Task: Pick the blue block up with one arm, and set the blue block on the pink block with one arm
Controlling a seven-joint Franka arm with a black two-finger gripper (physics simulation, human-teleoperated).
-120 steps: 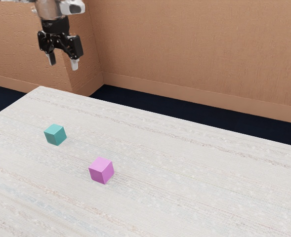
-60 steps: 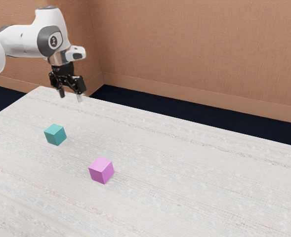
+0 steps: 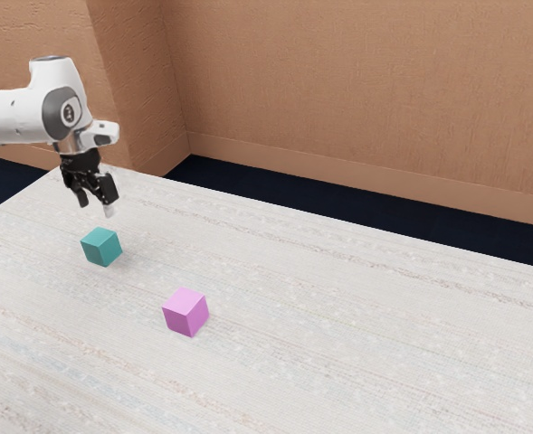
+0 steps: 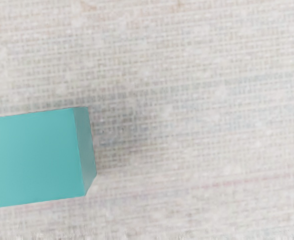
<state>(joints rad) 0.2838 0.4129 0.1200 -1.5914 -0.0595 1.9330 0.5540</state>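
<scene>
A teal-blue block [image 3: 100, 246] rests on the pale wooden table [image 3: 338, 307] toward the exterior view's left. A pink block [image 3: 185, 312] sits apart from it, nearer the front and to the exterior view's right. My gripper [image 3: 96, 205] hangs open just above and slightly behind the blue block, with nothing between its fingers. The wrist view looks straight down on the blue block [image 4: 39, 156], which lies a little off to one side of my hand.
A brown wall [image 3: 356, 81] with a protruding corner column [image 3: 130, 81] stands behind the table. A dark floor strip [image 3: 338, 203] runs between the table's far edge and the wall. Wide bare tabletop extends toward the exterior view's right.
My arm has come down from high above and swung toward the exterior view's left, bringing the open gripper close over the blue block. Both blocks stay where they were.
</scene>
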